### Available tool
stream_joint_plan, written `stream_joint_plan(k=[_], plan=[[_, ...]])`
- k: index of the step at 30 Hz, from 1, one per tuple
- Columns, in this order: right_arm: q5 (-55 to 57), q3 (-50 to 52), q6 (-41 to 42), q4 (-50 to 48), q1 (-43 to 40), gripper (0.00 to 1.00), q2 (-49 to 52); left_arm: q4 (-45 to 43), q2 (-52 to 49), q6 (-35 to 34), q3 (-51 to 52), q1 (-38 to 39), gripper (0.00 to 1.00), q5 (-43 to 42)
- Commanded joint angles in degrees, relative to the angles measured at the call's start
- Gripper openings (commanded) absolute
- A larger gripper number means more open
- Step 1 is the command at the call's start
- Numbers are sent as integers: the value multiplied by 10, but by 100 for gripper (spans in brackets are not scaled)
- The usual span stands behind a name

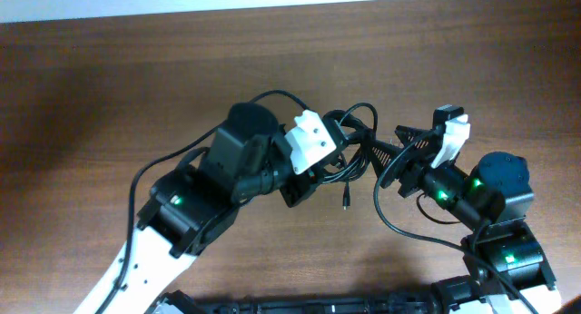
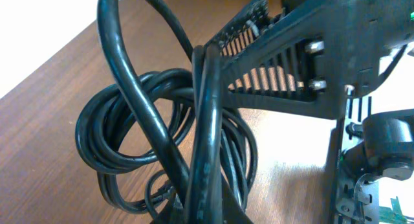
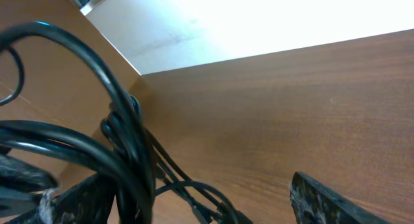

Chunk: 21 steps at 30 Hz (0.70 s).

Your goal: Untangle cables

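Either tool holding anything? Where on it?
Left tool appears to pinch the cables by one strand of the bundle. Right tool is open, holding nothing.

Robotics lab, prob. — 2 arms (image 1: 209,182), brown wood tabletop (image 1: 100,87)

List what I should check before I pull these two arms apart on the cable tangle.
1. Right pincer grip on the cables: not ok; jaws stand wide apart, cords beside one finger only.
2. Left pincer grip: cannot tell; its fingers are hidden behind cords in its wrist view.
3. Tangle loosened: not ok; several loops cross and wrap together.
4. Loose plug end clear of both arms: ok; it sits apart, below the bundle in the overhead view.
5. Space between pincers: not ok; the right pincer's ribbed finger sits close in front of the left wrist camera.
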<state>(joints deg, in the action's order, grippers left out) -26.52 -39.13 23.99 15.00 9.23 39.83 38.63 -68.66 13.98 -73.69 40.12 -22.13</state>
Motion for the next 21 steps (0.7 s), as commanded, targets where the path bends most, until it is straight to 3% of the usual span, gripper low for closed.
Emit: stream_joint_plan(k=[1, 12, 17, 21], plan=[[101, -5, -2, 26, -3, 84, 1, -3, 64, 21, -5, 0, 0, -21], [108, -5, -2, 33, -3, 84, 1, -4, 92, 24, -5, -2, 0, 70], [178, -5, -2, 72, -3, 84, 1, -4, 92, 24, -5, -2, 0, 75], [178, -5, -2, 73, -3, 84, 1, -4, 92, 24, -5, -2, 0, 142]])
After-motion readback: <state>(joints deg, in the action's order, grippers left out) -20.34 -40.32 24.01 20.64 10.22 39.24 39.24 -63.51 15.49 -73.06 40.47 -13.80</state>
